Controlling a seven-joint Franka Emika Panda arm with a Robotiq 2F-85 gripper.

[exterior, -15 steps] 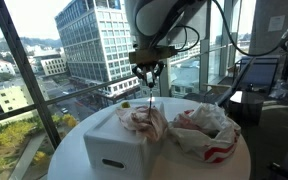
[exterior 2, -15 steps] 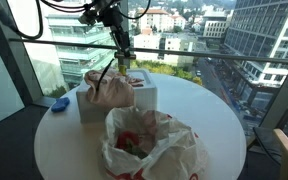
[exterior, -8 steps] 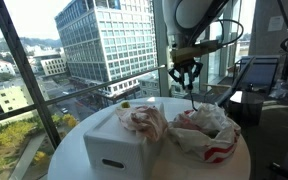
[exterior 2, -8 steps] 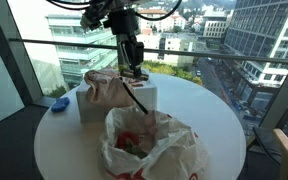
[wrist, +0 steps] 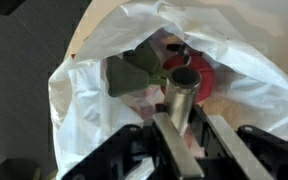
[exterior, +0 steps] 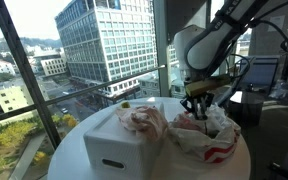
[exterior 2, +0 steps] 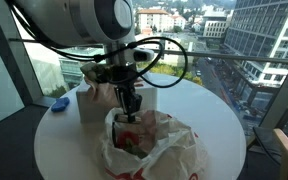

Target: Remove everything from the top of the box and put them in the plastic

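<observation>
Pincer [exterior 2: 131, 110] now over the plastic [exterior 2: 189, 150], grey stick [wrist: 180, 95] end-down.

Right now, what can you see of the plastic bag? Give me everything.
The plastic bag is thin, white, heavily crinkled film with red print. It lies slumped on the round white table next to the box; contact between them cannot be told. Its mouth gapes upward, and the wrist view shows a dark green wad and something red inside. The gripper, shut on a grey tube, hangs over the opening.

Wrinkled glossy plastic bag [wrist: 84, 95]; smooth shiny tube [wrist: 180, 95]
</observation>
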